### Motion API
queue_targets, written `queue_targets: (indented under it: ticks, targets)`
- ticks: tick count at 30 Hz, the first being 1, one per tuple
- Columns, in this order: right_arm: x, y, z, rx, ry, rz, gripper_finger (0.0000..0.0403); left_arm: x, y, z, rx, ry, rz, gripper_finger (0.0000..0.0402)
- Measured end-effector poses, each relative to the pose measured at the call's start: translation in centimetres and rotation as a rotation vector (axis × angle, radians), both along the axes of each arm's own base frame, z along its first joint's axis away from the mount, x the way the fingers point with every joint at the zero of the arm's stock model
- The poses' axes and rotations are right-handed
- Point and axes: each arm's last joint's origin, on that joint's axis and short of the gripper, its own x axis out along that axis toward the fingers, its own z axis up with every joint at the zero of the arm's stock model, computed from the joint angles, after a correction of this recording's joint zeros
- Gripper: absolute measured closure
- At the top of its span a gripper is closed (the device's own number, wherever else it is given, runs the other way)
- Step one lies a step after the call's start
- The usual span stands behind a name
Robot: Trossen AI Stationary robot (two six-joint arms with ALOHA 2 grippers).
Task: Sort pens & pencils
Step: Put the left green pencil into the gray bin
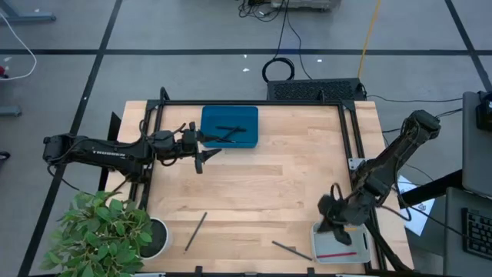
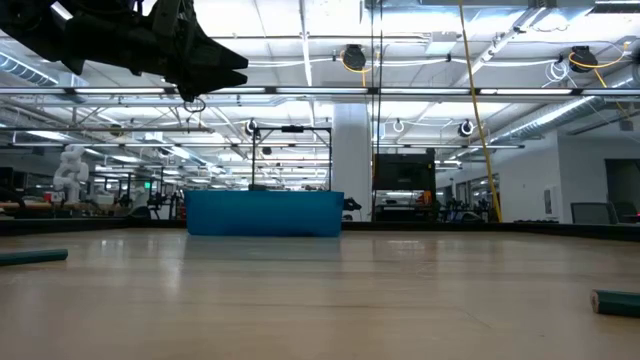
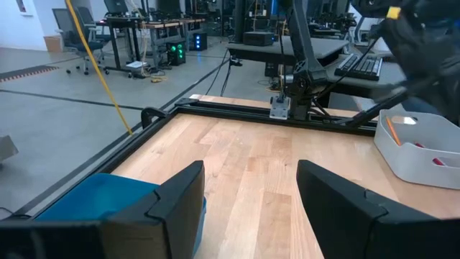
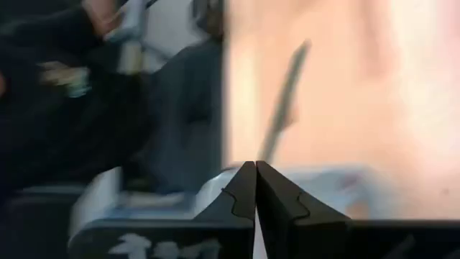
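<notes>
The blue tray (image 1: 229, 127) sits at the table's far side with black pens (image 1: 227, 132) lying flat in it. My left gripper (image 1: 206, 152) hangs open above the table, just off the tray's near left corner (image 3: 93, 198). The grey tray (image 1: 342, 245) stands at the near right corner and holds a red pencil (image 1: 336, 254) and an orange pencil (image 3: 392, 129). My right gripper (image 1: 332, 225) hovers over the grey tray's far edge, shut, with nothing between its fingers (image 4: 256, 167). Two dark sticks (image 1: 195, 231) (image 1: 290, 248) lie flat on the table; I cannot tell pen from pencil.
A potted plant (image 1: 108, 231) stands at the near left corner. A black frame rail (image 1: 254, 102) runs along the table's far and right edges. The wood between the two trays (image 1: 269, 177) is bare. The low view shows the stick ends (image 2: 30, 257) (image 2: 615, 302) on the tabletop.
</notes>
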Motion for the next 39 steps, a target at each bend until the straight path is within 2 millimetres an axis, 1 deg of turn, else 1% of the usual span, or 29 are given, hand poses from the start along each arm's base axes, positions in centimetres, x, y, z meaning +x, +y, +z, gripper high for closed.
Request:
queue_targets:
  ticks: [4, 9, 11, 14, 16, 18, 20, 22, 25, 27, 30, 35, 39]
  targets:
    - [1.0, -2.4, 0.1, -0.260, -0.148, -0.053, 0.0403, 0.0, 0.0, 0.0, 0.004, 0.001, -0.001, 0.0174]
    - [3.9, -5.9, 0.5, -0.558, -0.321, -0.068, 0.0403, 0.0, 0.0, 0.0, 0.004, 0.003, -0.001, 0.0174]
    - [5.3, -7.6, 0.5, -0.636, -0.443, -0.095, 0.0403, 0.0, 0.0, -0.1, 0.006, 0.012, -0.001, 0.0174]
    - [6.8, -10.3, 0.0, -0.720, -0.713, -0.160, 0.0403, 0.0, 0.0, -0.3, 0.007, 0.038, -0.002, 0.0174]
    - [7.0, -12.2, -0.7, -0.760, -0.876, -0.218, 0.0403, 0.0, 0.0, -0.5, 0.012, 0.058, -0.003, 0.0174]
    - [6.5, -13.9, -1.7, -0.799, -0.984, -0.273, 0.0403, -0.1, -0.1, -0.6, 0.014, 0.068, -0.018, 0.0174]
    - [5.9, -15.4, -2.3, -0.832, -1.056, -0.338, 0.0403, 0.0, -0.1, -0.5, 0.020, 0.061, -0.041, 0.0174]
    - [5.4, -16.6, -2.8, -0.855, -1.074, -0.386, 0.0403, 0.0, -0.1, -0.3, 0.030, 0.037, -0.047, 0.0174]
    - [5.2, -17.8, -3.1, -0.880, -1.039, -0.435, 0.0403, 0.0, -0.1, -0.1, 0.077, 0.027, -0.051, 0.0174]
    - [5.2, -18.2, -3.0, -0.883, -1.026, -0.456, 0.0403, 0.0, 0.0, -0.2, 0.125, 0.043, -0.050, 0.0174]
    - [5.2, -18.4, -2.9, -0.911, -1.029, -0.453, 0.0403, -0.1, 0.3, -0.2, 0.142, 0.054, -0.037, 0.0174]
    - [5.2, -18.4, -2.9, -1.013, -1.037, -0.407, 0.0403, -0.1, 0.7, -0.4, 0.122, 0.061, -0.049, 0.0174]
    - [5.2, -18.5, -2.8, -1.018, -1.040, -0.417, 0.0402, -0.1, 0.7, -0.5, 0.098, 0.073, -0.049, 0.0174]
